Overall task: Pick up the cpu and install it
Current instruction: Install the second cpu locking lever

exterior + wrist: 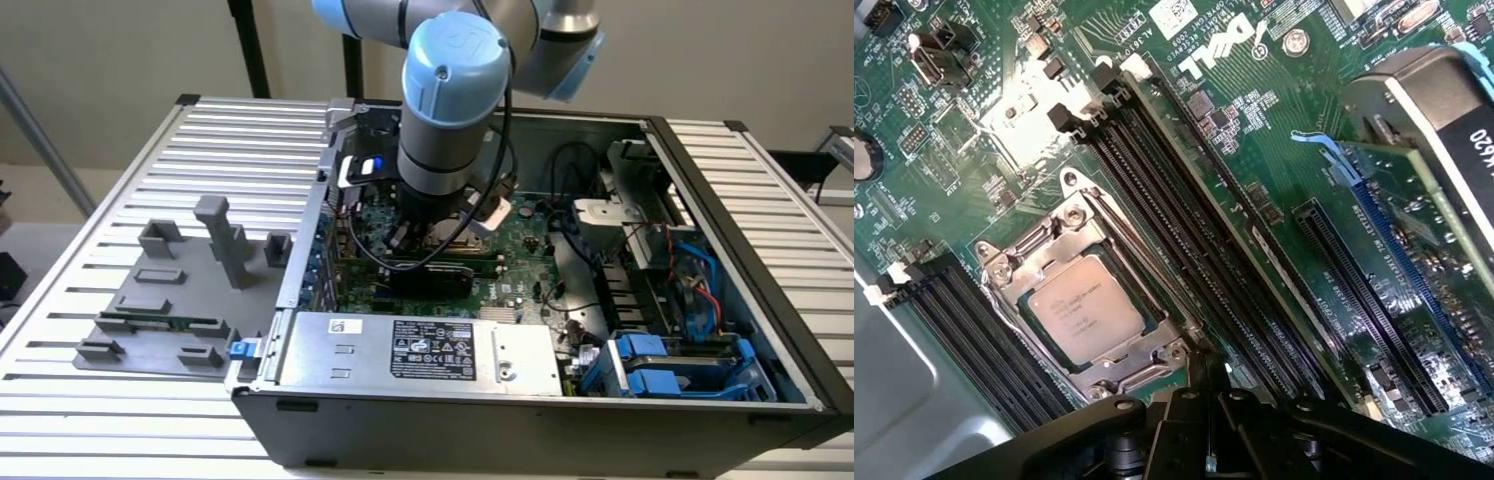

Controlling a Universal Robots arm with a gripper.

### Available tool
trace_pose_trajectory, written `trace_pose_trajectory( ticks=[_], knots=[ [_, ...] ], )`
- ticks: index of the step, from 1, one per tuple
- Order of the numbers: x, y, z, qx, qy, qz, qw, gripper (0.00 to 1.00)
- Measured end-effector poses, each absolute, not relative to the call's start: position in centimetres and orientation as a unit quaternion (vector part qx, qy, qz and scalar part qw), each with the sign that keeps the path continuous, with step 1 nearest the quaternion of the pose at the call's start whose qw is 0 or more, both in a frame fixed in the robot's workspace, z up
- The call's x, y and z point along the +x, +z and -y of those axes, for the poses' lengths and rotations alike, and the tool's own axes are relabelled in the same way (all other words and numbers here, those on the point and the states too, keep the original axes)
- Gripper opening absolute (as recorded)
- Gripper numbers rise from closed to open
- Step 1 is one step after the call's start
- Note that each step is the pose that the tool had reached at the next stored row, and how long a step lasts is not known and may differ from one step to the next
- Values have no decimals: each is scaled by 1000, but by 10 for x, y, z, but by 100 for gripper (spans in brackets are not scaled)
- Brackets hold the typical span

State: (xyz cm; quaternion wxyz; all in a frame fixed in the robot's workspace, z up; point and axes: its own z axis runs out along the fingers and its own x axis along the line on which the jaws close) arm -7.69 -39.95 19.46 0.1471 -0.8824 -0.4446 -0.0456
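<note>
The cpu, a small square chip with a silvery-grey top, lies flat inside the metal socket frame on the green motherboard. My gripper hangs just above the board, a short way off the socket's corner and apart from the chip. Nothing shows in its grasp. In the exterior view the arm reaches down into the open computer case, and its wrist covers most of the socket area.
Black memory slots run on both sides of the socket, and long expansion slots lie further off. A grey fixture holding a green memory stick sits outside the case. Power supply, cables and blue drive bays crowd the case.
</note>
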Motion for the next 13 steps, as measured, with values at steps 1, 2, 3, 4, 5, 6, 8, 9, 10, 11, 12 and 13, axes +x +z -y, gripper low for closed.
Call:
trace_pose_trajectory(
  ticks=[1,2,3,4,5,6,8,9,10,11,12,13],
  knots=[
    [-77,196,399,-882,-45,444,147,11],
    [-77,199,399,-882,-45,444,148,11],
    [-77,203,400,-882,-44,444,148,11],
    [-77,206,400,-883,-43,444,148,11],
    [-77,208,400,-883,-43,444,148,11],
    [-77,209,399,-883,-43,444,148,11],
    [-77,209,399,-883,-43,444,149,11],
    [-77,209,399,-883,-43,444,149,11],
    [-77,209,400,-883,-43,444,149,11],
    [-77,210,400,-883,-43,444,149,11],
    [-77,210,400,-883,-43,444,149,11],
    [-77,210,399,-883,-43,444,149,11]
  ],
)
